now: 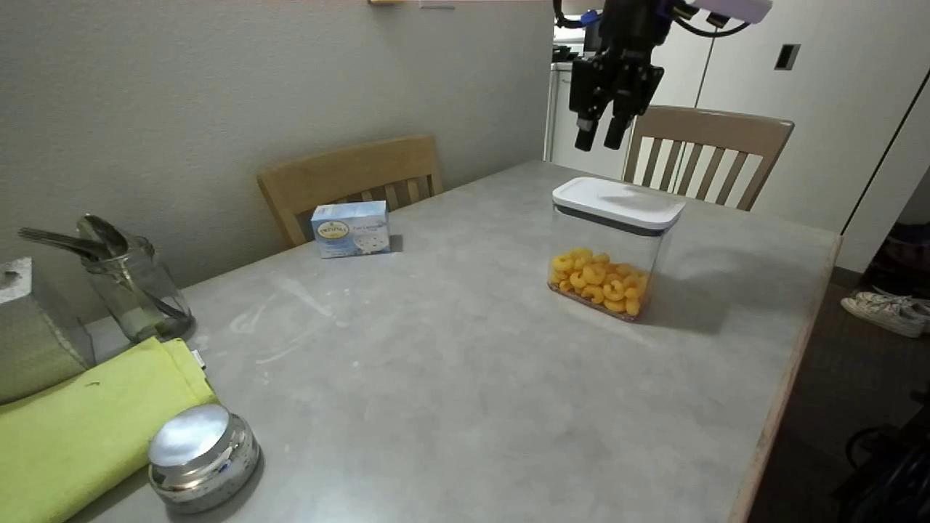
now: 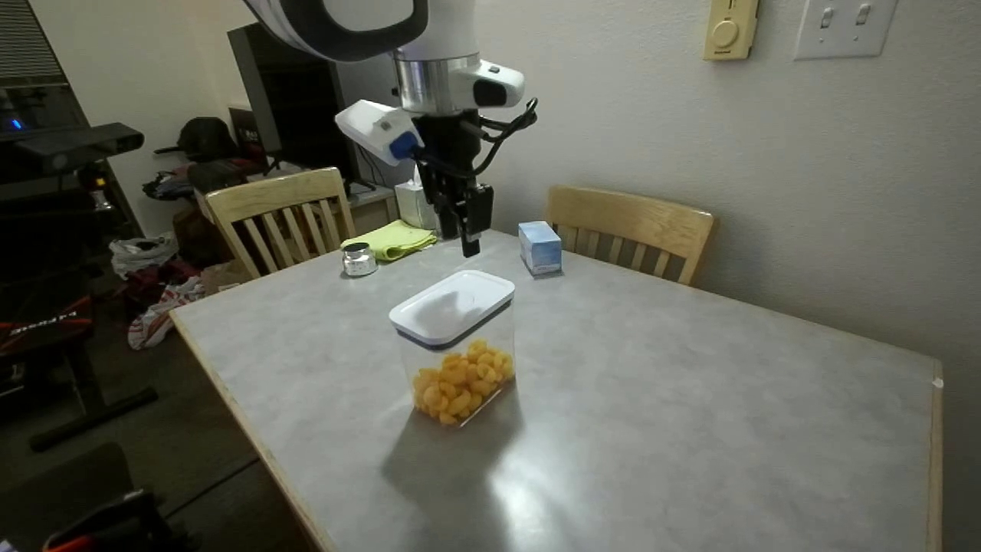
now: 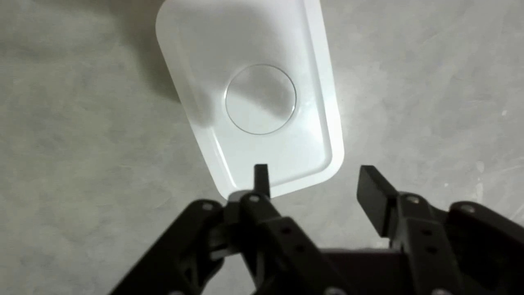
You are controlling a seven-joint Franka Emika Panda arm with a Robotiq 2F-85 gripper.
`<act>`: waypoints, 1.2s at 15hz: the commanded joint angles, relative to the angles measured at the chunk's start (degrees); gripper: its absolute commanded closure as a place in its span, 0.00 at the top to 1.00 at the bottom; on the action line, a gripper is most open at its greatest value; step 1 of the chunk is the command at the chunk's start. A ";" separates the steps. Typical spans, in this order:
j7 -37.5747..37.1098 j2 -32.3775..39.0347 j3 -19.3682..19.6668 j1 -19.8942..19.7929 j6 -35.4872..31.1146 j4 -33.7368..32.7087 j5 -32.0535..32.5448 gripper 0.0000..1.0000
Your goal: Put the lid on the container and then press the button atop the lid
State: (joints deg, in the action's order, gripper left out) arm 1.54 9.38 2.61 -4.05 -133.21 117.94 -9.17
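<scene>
The white lid (image 1: 617, 201) sits flat on top of the clear container (image 1: 612, 243), which stands upright on the table with yellow-orange pasta pieces in its lower part. Both also show in an exterior view, the lid (image 2: 452, 307) above the container (image 2: 426, 359). In the wrist view the lid (image 3: 282, 157) shows from above, and the button (image 3: 260, 99) is a round outline at its centre. I cannot tell whether the button is raised or flush. My gripper (image 3: 314, 170) is open and empty, pointing down above the lid and apart from it; it shows in both exterior views (image 1: 599, 139) (image 2: 461, 239).
A blue tea box (image 1: 351, 231) stands near the wall side. A silver metal jar (image 1: 203, 457), a yellow-green cloth (image 1: 109, 421), a glass jar with cutlery (image 1: 142, 298) and a tissue box (image 1: 36, 334) are at the table's far end from the container. Chairs (image 2: 632, 230) stand along the edges.
</scene>
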 commanded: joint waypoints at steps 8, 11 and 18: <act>0.04 -1.46 0.03 0.15 -0.37 1.38 0.81 1.00; -0.17 -1.39 0.03 0.23 -0.50 1.36 0.91 1.00; -1.61 -0.08 0.04 0.16 0.12 -0.08 1.49 1.00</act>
State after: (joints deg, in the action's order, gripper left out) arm -0.06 9.30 2.61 -3.91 -133.22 117.94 -7.70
